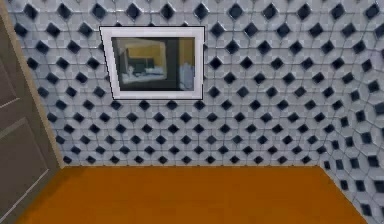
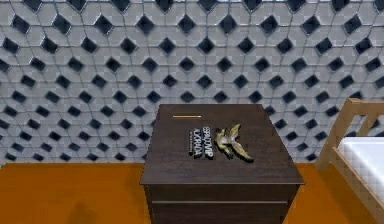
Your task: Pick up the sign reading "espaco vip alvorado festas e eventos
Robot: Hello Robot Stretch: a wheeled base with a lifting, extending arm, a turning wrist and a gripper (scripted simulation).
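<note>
Judging by its flat dark shape with pale marks along it, the sign (image 2: 203, 141) is the low strip lying on top of the nightstand (image 2: 160, 165), roughly mid-top in the arm side view. It is likely a thin rigid plate: light, stiff, not soft, probably smooth-faced and a bit slippery. It lies flush on the wood, so there is little edge to get under. Best guess is to take it across the narrow width, with fingers on the two long edges near the middle so it does not tip. The ends look like a poorer bet. It is probably not very fragile, though a thin plate may chip if dropped.

Look: a long rectangle, near black, with small whitish letters in rows, its long axis running away from the camera and slightly slanted. Only the smallest print is too small to read.

Just beside it, toward the view's right, lies a yellowish-olive curved thing (image 2: 235, 142) — touching or nearly so, cannot tell which. It could snag on a grab from that side. A short thin pale stick (image 2: 186, 117) lies near the top's far edge, apart from the sign.

How the gripper's jaws stand — cannot tell from these pictures.

The nightstand backs onto a tiled wall (image 2: 90, 70), with a bed frame (image 2: 352, 125) at the view's right. The forward view has a framed mirror (image 1: 153, 62), a door (image 1: 20, 120) and an orange floor (image 1: 200, 195).
</note>
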